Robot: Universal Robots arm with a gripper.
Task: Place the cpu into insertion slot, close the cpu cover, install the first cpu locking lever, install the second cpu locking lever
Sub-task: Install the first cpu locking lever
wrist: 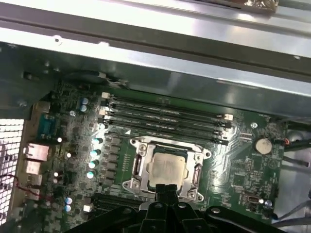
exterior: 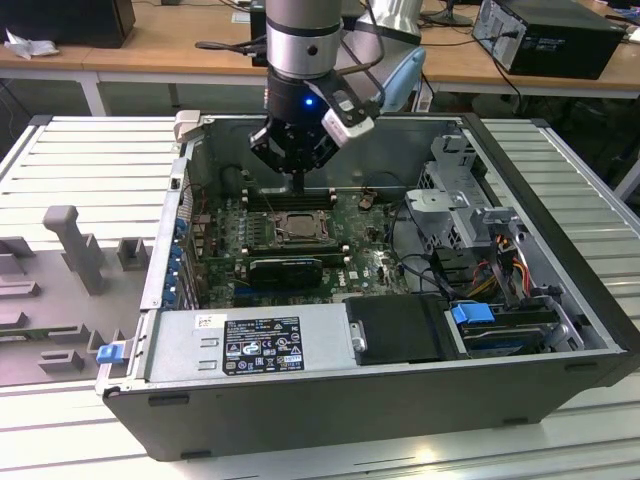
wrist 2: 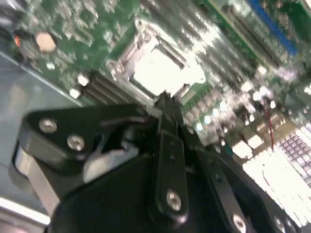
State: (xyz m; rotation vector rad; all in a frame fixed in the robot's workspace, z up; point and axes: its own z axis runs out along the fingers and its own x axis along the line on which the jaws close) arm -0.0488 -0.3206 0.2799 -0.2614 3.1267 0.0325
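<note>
Above the slot [exterior: 297, 226] you have open air: the case [exterior: 560, 300] lies on its side with the top panel off. The gripper [exterior: 298, 185] hangs well above the slot itself, fingers together. On the near side in the exterior view, a black card [exterior: 285, 270] stands up just beside the slot. To the exterior view's right, loose cables [exterior: 420, 262] and the drive cage [exterior: 455, 215] crowd in. The case wall [wrist: 160, 63] rises just beyond the memory slots. The cpu [wrist: 167, 168] sits in the slot, cover [wrist: 194, 150] down around it.
</note>
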